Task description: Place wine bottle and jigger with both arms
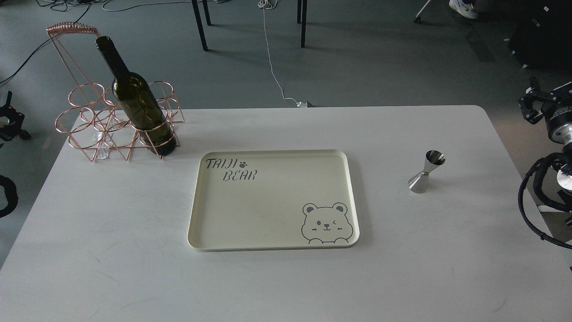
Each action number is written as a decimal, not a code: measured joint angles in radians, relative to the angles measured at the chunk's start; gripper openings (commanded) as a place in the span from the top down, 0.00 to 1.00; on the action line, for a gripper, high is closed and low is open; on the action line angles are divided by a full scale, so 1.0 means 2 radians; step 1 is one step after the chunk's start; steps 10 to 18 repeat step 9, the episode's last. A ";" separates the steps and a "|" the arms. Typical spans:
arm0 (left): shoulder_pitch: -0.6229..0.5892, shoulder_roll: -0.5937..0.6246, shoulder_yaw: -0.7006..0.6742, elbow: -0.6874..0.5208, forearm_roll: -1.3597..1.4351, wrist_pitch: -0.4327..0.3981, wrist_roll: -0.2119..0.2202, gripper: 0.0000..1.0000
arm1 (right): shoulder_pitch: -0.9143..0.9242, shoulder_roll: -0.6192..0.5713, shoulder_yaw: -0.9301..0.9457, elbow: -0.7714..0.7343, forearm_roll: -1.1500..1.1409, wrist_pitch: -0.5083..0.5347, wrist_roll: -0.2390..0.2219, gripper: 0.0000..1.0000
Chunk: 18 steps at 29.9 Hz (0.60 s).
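The wine bottle (139, 109), dark olive-green and uncorked, stands upright in the front right ring of a copper wire rack (85, 127) at the table's back left. The jigger (425, 172), a small shiny steel hourglass cup, stands upright on the table's right side. My left gripper (8, 117) shows only partly at the left edge, off the table and well left of the rack; its fingers cannot be told apart. My right gripper (531, 105) is beyond the table's right edge, up and right of the jigger, with its fingers apart and empty.
A cream tray (268, 210) printed "TAIJI BEAR" with a bear drawing lies in the middle of the white table (111, 250). Black cables (534, 197) of my right arm hang at the right edge. Chair legs and cords are on the floor behind.
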<state>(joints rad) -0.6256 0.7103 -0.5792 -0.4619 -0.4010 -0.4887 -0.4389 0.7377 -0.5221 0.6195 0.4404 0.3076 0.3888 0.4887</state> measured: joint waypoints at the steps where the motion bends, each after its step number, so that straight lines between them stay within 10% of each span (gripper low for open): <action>1: 0.003 -0.002 -0.002 0.000 0.000 0.000 0.000 0.01 | -0.004 0.001 0.000 -0.001 0.008 0.003 0.000 0.01; 18: 0.010 -0.004 -0.013 0.000 0.000 0.000 -0.003 0.01 | -0.017 0.004 -0.008 -0.001 0.025 0.008 0.000 0.01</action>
